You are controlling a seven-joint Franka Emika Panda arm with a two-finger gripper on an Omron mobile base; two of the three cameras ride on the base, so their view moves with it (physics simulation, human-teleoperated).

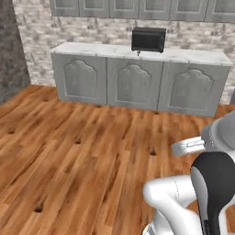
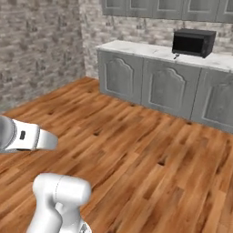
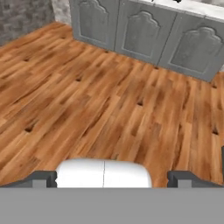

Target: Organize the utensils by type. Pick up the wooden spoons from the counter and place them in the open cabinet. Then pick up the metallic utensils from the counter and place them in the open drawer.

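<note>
The counter (image 1: 137, 51) (image 2: 150, 49) stands far across the room against the brick wall, white marble over grey arched-panel doors (image 3: 135, 30). A black box-shaped oven (image 1: 148, 39) (image 2: 193, 42) sits on it. A tiny dark thing (image 1: 138, 53) (image 2: 175, 56) lies in front of the oven, too small to name. The wooden spoons, the metallic utensils, the open cabinet and the open drawer are out of view. My gripper (image 3: 113, 179) is open, its fingertips (image 3: 43, 178) wide apart with nothing between them, hanging over the wooden floor well short of the counter.
A wide wooden floor (image 1: 82, 151) (image 2: 136, 145) lies between me and the counter. Shut grey wall cabinets (image 1: 137, 8) (image 2: 159, 7) hang above it. A dark stone wall (image 1: 9, 50) (image 2: 36, 45) stands on the left.
</note>
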